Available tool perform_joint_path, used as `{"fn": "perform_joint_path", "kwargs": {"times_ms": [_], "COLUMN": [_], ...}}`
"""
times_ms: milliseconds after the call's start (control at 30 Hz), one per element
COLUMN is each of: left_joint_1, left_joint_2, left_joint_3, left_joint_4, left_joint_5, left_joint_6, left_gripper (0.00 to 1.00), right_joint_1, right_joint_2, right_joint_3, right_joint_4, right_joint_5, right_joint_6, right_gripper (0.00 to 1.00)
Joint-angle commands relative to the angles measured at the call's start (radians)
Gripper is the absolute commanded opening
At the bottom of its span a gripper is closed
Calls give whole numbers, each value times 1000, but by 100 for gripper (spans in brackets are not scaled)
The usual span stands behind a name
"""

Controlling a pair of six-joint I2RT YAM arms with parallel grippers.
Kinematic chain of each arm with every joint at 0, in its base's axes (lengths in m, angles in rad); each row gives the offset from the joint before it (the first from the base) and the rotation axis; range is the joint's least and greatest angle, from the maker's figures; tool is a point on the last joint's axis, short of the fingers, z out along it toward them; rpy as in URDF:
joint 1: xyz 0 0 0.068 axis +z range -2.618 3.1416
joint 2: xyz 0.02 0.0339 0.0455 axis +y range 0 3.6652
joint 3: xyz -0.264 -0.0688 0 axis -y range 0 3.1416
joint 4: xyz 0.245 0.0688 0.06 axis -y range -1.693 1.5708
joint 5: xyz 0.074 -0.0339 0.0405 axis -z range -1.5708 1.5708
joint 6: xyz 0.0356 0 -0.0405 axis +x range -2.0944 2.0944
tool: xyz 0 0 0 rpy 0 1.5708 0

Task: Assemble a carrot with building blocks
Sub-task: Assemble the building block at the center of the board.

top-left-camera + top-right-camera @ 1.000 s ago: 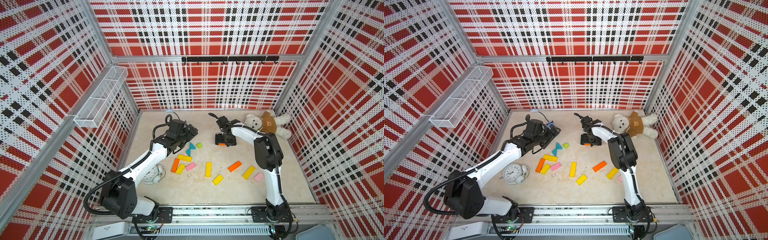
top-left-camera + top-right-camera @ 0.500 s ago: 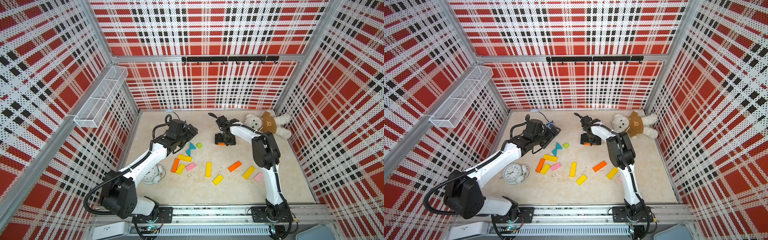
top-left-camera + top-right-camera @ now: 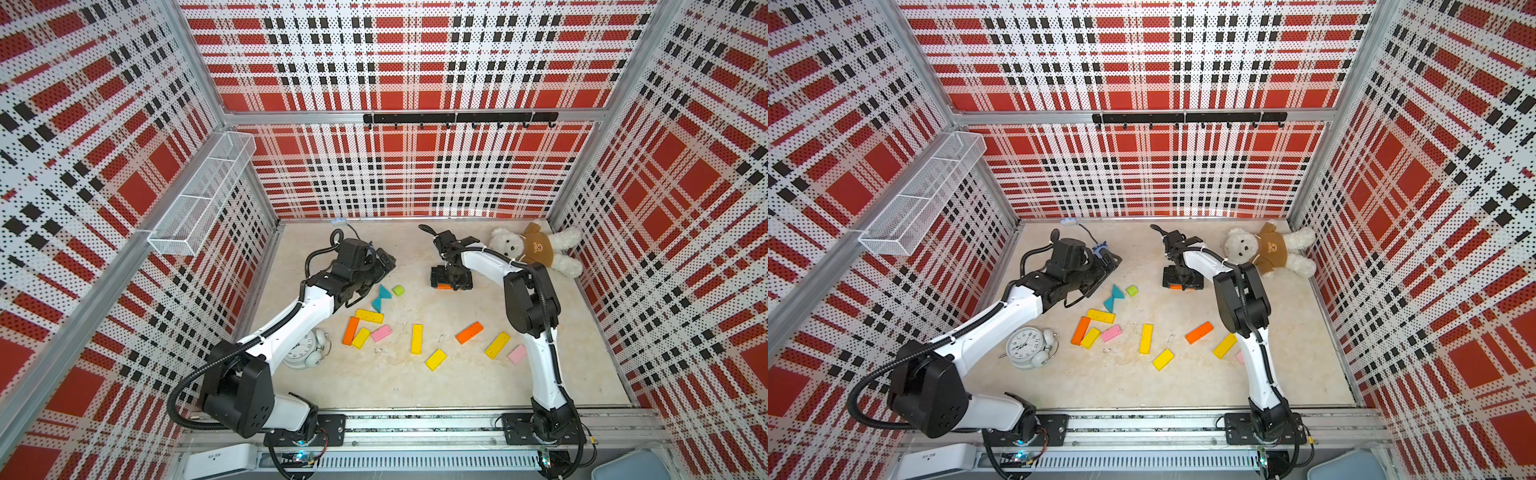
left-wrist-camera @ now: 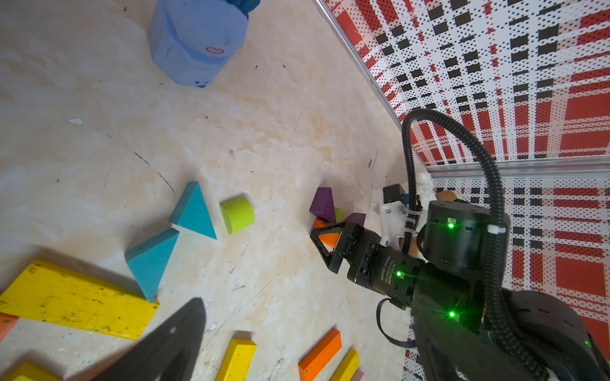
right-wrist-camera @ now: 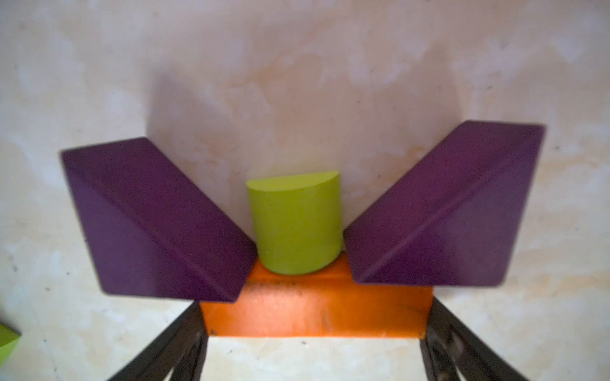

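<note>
Nothing shifts over the last second: right gripper (image 3: 452, 283), just right of centre in both top views, stays clamped wide on the flat orange wooden bar (image 5: 315, 310) butted against the lime-green stub (image 5: 295, 224) and purple triangular blocks (image 5: 155, 221), left gripper (image 3: 384, 266) gaping empty; release looks due.

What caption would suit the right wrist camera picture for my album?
Right gripper holding an orange bar by its ends, beside a lime-green stub flanked by two purple triangles.

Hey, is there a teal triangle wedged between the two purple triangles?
No, in the right wrist view a lime-green stub sits between the purple triangles, beside the orange bar.
</note>
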Motion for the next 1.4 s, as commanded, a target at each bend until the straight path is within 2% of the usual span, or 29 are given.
{"fn": "perform_joint_path", "kwargs": {"times_ms": [0, 433, 867, 1100, 1200, 1367], "left_joint_1": [8, 8, 3, 4, -10, -111], "left_joint_2": [7, 8, -6, -40, -57, -64], "left_joint_3": [-12, -13, -13, -30, -43, -52], "left_joint_4": [15, 19, 22, 106, 143, 183], "left_joint_5": [1, 6, -8, 46, 60, 77], "left_joint_6": [7, 7, 17, 65, 79, 110], "left_gripper": [100, 100, 100, 99, 100, 100], "right_joint_1": [-5, -5, -5, -5, -5, -5], "right_joint_2": [30, -8, -101, -167, -235, -425], "right_joint_3": [27, 2, -39, -44, -97, -337], "right_joint_4": [5, 30, 25, -8, -13, -3], "right_joint_5": [3, -15, 6, 13, 10, -58], "right_joint_6": [13, 16, -3, -41, -68, -237], "right_gripper": [87, 100, 100, 100, 100, 100]}}
